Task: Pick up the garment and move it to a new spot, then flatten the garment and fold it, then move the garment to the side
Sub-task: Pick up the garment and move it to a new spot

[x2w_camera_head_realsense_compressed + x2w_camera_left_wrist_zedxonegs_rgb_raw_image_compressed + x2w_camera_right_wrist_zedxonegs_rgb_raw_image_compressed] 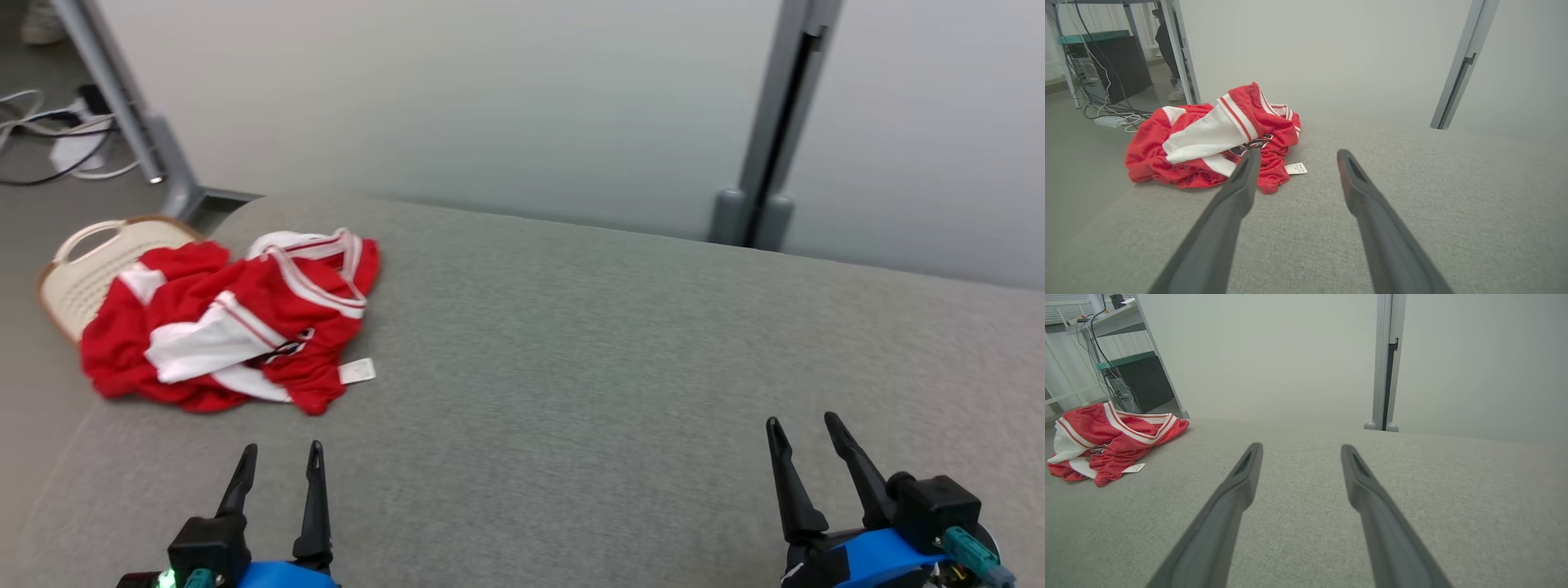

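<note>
The grey cloth-covered bench (620,343) is bare over most of its width. The red-and-white garment (237,327) lies crumpled in a heap at its far left corner, and nothing has lifted it, so I judge the task to be at its first step: the pick-up. In the head view the heap's left side overlaps a pale basket (86,273) beyond the bench edge; I cannot tell whether the two touch. The left tool (282,449) hovers low over the near left of the bench with its fingers pointing at the heap, spread wide and grasping nothing. It is near the garment but apart from it. The right tool (802,419) sits at the near right, well apart from the garment, equally released and empty. The next move probably calls for the left arm to reach forward and down into a raised fold. The small white label (357,371) at the heap's near edge offers little to hold.
</note>
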{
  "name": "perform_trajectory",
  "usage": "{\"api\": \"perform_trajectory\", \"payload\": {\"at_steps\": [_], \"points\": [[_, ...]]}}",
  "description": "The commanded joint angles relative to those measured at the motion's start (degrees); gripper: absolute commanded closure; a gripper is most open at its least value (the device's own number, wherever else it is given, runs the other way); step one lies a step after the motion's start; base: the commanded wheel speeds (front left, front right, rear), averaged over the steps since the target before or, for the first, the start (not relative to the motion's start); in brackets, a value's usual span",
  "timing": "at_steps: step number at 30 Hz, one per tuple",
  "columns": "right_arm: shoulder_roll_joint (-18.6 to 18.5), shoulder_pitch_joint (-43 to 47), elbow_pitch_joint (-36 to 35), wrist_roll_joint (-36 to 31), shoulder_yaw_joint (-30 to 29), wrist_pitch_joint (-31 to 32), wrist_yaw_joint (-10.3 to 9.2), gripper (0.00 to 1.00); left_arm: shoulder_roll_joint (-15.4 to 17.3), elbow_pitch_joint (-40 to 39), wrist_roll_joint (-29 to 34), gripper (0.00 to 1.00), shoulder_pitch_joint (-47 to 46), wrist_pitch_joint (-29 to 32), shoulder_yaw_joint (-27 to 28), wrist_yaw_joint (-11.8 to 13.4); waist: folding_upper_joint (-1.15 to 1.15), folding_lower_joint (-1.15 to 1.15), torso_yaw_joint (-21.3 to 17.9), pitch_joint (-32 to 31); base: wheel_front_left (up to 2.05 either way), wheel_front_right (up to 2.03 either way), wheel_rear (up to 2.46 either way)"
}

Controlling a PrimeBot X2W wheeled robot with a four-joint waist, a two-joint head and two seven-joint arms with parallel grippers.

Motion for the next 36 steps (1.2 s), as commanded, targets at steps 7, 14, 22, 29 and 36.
{"api": "perform_trajectory", "payload": {"at_steps": [7, 14, 22, 29, 36], "points": [[-0.22, 0.57, 0.56, 0.91, 0.87, -0.48, 0.03, 0.00, 1.22, -1.48, -0.51, 0.00, 1.97, 0.53, 0.84, 1.23, 0.00, 0.00, 11.21, -1.48, 0.00, 0.00, 0.00], [-0.25, -1.21, 0.96, 1.24, 2.72, -0.21, 0.03, 0.00, 1.30, -3.91, -0.91, 0.00, 3.47, 0.49, 1.85, 2.89, 0.00, 0.00, 15.74, -0.67, 0.00, 0.00, 0.00], [-0.24, -4.00, 2.43, 1.27, 5.01, 0.04, 0.03, 0.00, 1.43, -7.59, -1.70, 0.00, 6.00, 0.14, 3.37, 5.21, 0.00, 0.00, 16.67, 0.80, 0.00, 0.00, 0.00], [-0.24, -4.64, 3.36, 1.30, 4.83, -0.39, 0.03, 0.00, 1.04, -7.86, -2.83, 0.00, 5.70, 0.41, 3.65, 5.19, 0.00, 0.00, 16.93, 1.46, 0.00, 0.00, 0.00], [-0.23, -4.11, 2.82, 1.15, 3.45, -0.46, 0.03, 0.00, 2.19, -8.12, -7.16, 0.00, -0.43, 6.58, 3.84, 1.87, 0.00, 0.00, 16.91, 2.88, 0.00, 0.00, 0.00]]}}
